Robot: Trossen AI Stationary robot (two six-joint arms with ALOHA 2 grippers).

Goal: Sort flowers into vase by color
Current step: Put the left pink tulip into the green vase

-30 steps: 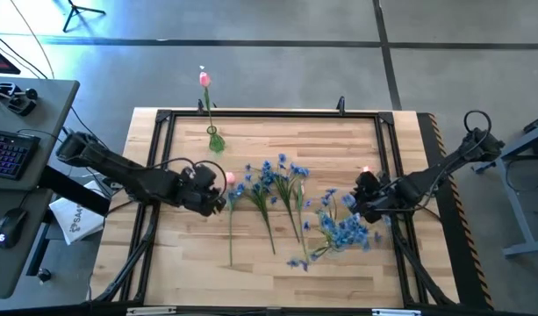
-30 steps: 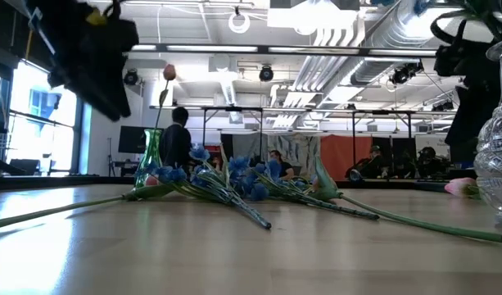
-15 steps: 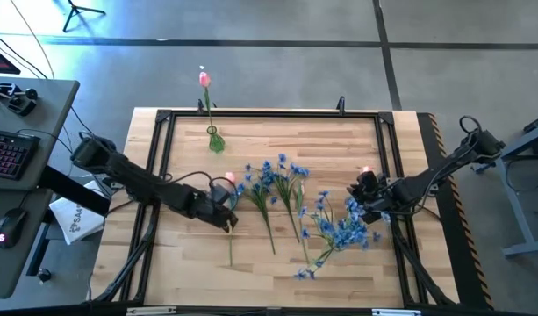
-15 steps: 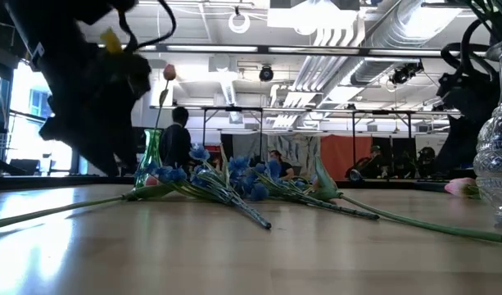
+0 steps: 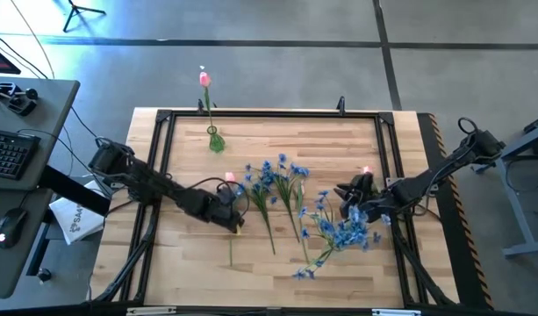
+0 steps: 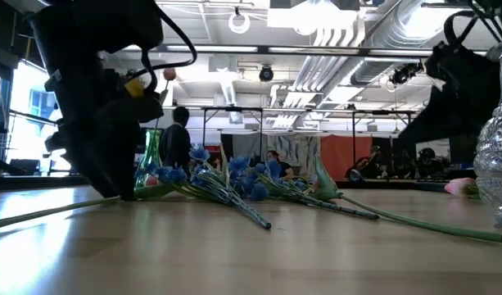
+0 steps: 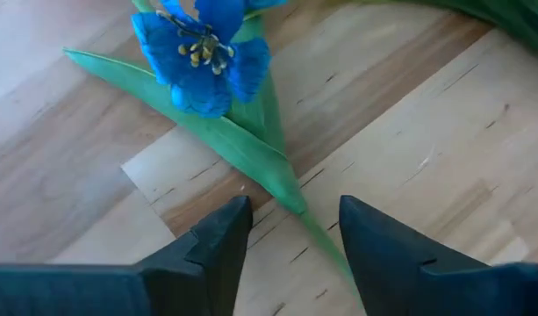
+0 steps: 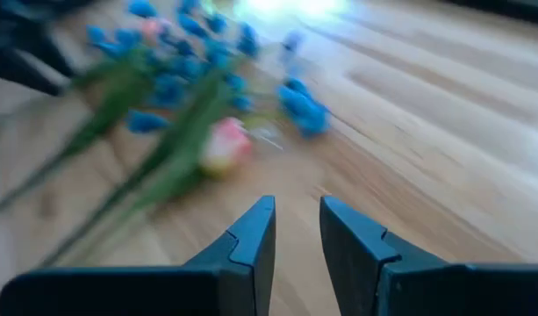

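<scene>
There are four pink tulips: one (image 5: 204, 79) stands in a vase, one (image 5: 229, 178) lies on the left, one lies in the middle, and one (image 5: 367, 171) lies on the right. The blue flowers (image 5: 273, 175) lie mixed up, so I can't count them well; maybe five bunches. There are two vases, a green vase (image 5: 216, 140) and a glass vase (image 6: 496, 156). There are two tools, the left tool (image 5: 236, 219) and the right tool (image 5: 346, 195). There is one bench (image 5: 339, 132).

Bright overhead ceiling lights (image 6: 242, 20) glare in the low view; the right wrist view is motion-blurred, flowers (image 8: 190, 132) smeared.
</scene>
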